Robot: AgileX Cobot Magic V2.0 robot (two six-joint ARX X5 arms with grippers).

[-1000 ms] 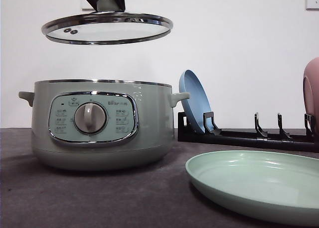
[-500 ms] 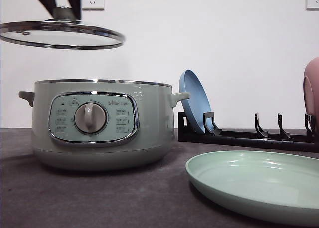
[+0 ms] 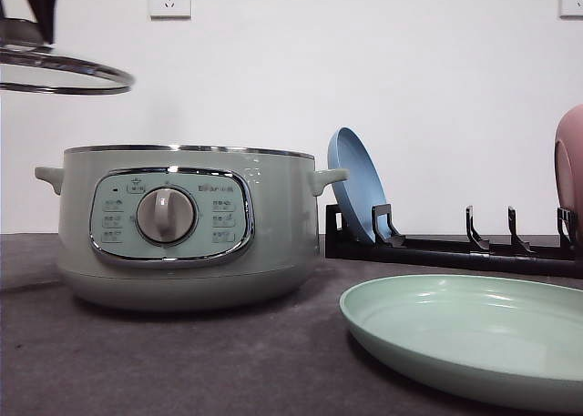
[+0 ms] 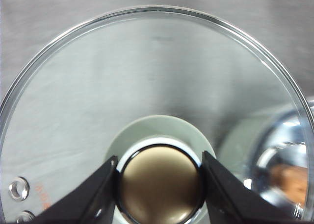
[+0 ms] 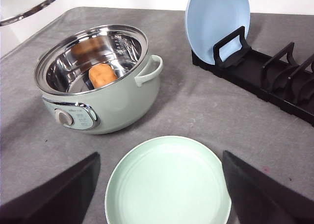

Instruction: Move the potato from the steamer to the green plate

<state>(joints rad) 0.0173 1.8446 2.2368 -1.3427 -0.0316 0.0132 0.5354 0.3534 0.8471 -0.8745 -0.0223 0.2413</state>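
The steamer [image 3: 182, 227] stands open on the grey table [image 3: 228, 361], its steel bowl exposed. The green plate [image 5: 168, 182] lies empty just in front of it, toward my right side. I hold the glass lid [image 4: 147, 82] in the air with my left gripper [image 4: 159, 177], jaws clamped on the lid knob [image 4: 159, 182]; in the front view the lid [image 3: 59, 70] hangs up and to the left of the pot. My right gripper [image 5: 159, 185] hovers spread wide above the plate, holding nothing. The potato [image 5: 102, 75] rests on the floor of the bowl. Current step: clearing the lid. Next, as I judge it, I must park the lid aside, then lower my right gripper into the bowl without striking the rim and close on the potato.
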